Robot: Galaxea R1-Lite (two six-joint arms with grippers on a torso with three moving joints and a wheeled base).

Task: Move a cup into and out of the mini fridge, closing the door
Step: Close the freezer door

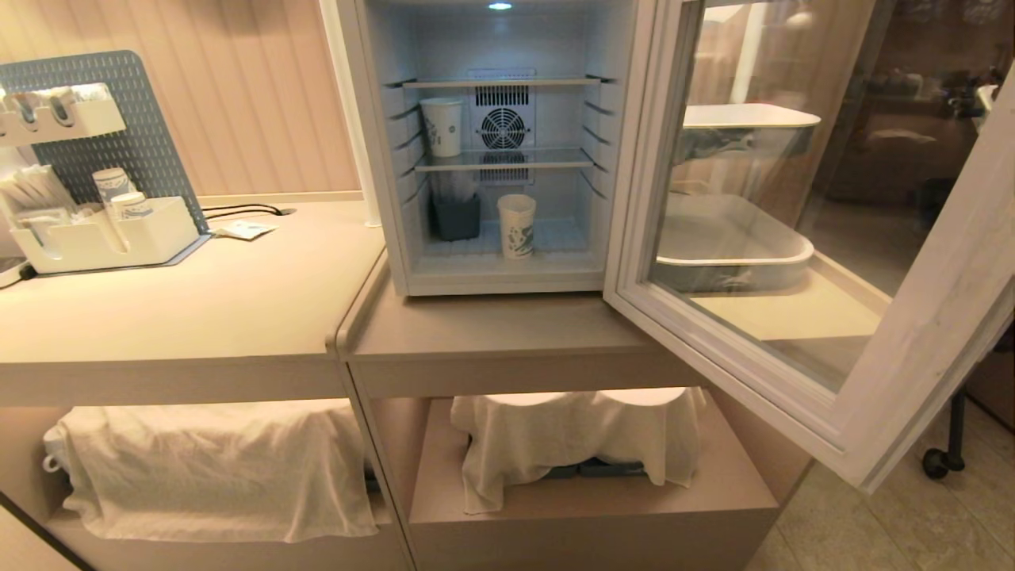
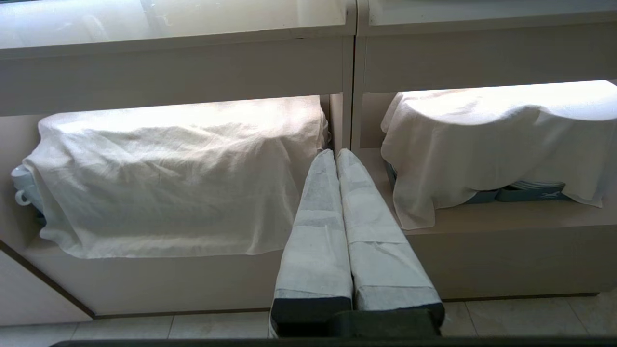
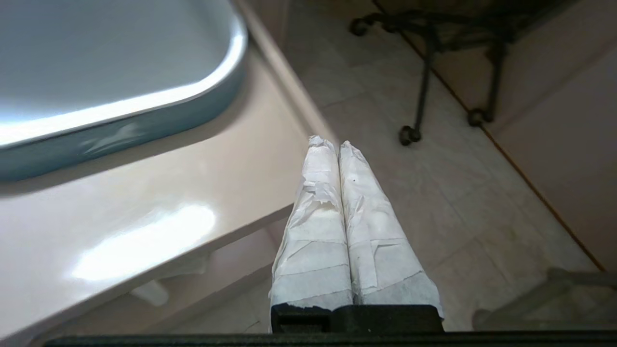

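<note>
The white mini fridge (image 1: 507, 282) stands open on the counter, lit inside. One white paper cup with a blue print (image 1: 516, 226) stands on its floor, and a second like it (image 1: 442, 127) sits on the middle shelf at the left. The door (image 1: 936, 317), glass in a pale frame, is swung wide out to the right. Neither arm shows in the head view. My left gripper (image 2: 336, 153) is shut on nothing and hangs low before the cloth-covered shelves. My right gripper (image 3: 332, 143) is shut and empty, over the counter's corner and the floor.
A dark grey holder (image 1: 456, 216) stands in the fridge's lower left. A white organiser with cups (image 1: 103, 238) sits on the left counter. White cloths (image 1: 214, 468) (image 1: 579, 436) cover the lower shelves. A grey-blue tray (image 3: 120, 96) lies beyond the door. Wheeled chair legs (image 3: 424, 86) stand on the floor.
</note>
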